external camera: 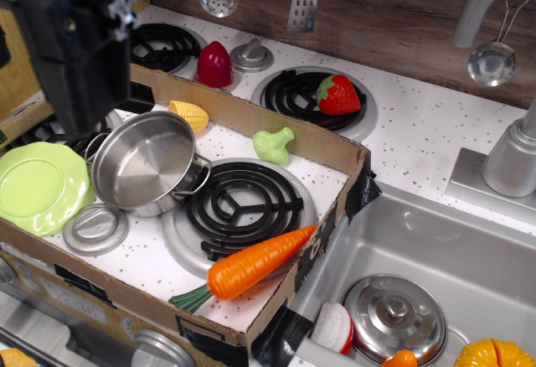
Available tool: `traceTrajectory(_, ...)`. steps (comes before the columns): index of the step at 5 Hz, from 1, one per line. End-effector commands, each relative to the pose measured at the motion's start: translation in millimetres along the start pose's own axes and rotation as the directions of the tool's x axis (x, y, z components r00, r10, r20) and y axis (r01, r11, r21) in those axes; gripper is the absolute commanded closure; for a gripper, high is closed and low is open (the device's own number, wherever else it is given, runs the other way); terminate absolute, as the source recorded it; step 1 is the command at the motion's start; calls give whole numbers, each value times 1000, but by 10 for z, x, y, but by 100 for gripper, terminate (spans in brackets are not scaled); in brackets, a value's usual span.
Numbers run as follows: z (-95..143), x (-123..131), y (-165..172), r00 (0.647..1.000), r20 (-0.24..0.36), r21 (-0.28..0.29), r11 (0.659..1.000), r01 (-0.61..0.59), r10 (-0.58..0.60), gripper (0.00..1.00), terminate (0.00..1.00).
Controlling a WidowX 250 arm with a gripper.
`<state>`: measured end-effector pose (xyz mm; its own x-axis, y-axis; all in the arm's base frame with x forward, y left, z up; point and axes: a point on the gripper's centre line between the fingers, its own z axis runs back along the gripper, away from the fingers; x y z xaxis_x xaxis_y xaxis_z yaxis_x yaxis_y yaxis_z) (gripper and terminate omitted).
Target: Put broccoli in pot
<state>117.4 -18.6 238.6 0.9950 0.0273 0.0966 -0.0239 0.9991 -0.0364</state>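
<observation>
The broccoli (pixel 274 144), a small pale-green floret, lies on the white stove top just behind the front right burner, against the cardboard wall. The pot (pixel 134 184), a shiny steel saucepan, stands tilted and empty at the left, partly on the burner's edge. My gripper (pixel 77 65) is a dark, blurred mass at the top left, above and behind the pot and well left of the broccoli. Its fingers do not show clearly, so I cannot tell how they stand.
A cardboard wall (pixel 251 116) boxes in the work area. Inside it are a light-green plate (pixel 38 187), a round silver stove knob, a corn piece (pixel 190 116) and a carrot (pixel 251 266). A strawberry (pixel 339 95) and a red piece (pixel 214 65) sit behind. The sink (pixel 452 250) is at the right.
</observation>
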Motion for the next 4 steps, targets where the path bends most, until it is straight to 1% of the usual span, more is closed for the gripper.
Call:
traceTrajectory(1,0,0,0,1000,0,0,1000,0,0,0,0)
traceTrajectory(2,-157,427,58,999,40,-26,999,19,-18,0,0)
traceTrajectory(3,-363,738,33,997,73,-15,999,34,-33,0,0)
traceTrajectory(4,-610,948,0,994,91,-27,997,65,-63,0,0)
